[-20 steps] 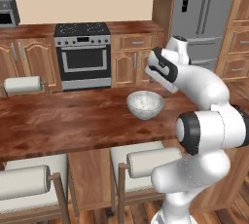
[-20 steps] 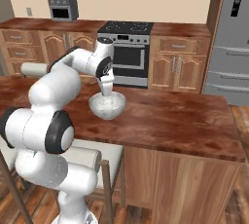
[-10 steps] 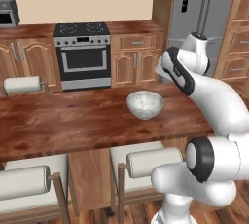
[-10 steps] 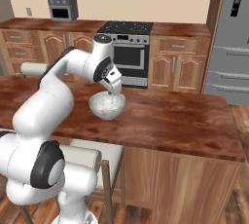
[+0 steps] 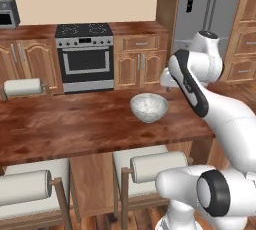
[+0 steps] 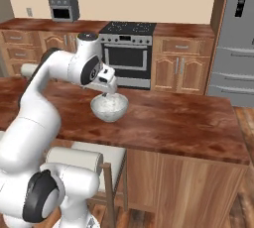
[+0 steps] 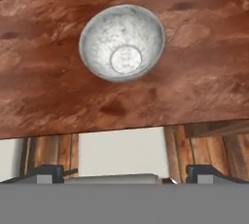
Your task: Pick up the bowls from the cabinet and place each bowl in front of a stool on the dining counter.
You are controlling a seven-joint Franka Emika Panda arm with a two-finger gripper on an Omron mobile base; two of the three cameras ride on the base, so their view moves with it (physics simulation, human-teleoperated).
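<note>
A pale grey speckled bowl (image 5: pixel 149 107) (image 6: pixel 109 107) (image 7: pixel 121 43) stands upright on the glossy reddish-brown dining counter (image 5: pixel 65 124) (image 6: pixel 178 118) (image 7: pixel 194 86), around the middle of its depth. A white-cushioned stool (image 5: pixel 156 166) (image 7: pixel 121 149) sits just below the front edge, in line with the bowl. My gripper (image 6: pixel 106 92) (image 7: pixel 124 173) hovers open above the bowl, toward the stool side, touching nothing. Both fingertips (image 7: pixel 46 173) stand wide apart with nothing between them. The cabinet is out of view.
A second stool (image 5: pixel 25 186) stands to the left under the counter, and another backrest roll (image 5: pixel 22 87) shows at the far side. A stove (image 5: pixel 85 56) and a fridge (image 5: pixel 210 4) line the back wall. The counter ends at the right (image 6: pixel 238 147).
The hand has risen and drawn back from the bowl, with the elbow swinging down. The bowl stays where it stood on the counter. The jaws stay open.
</note>
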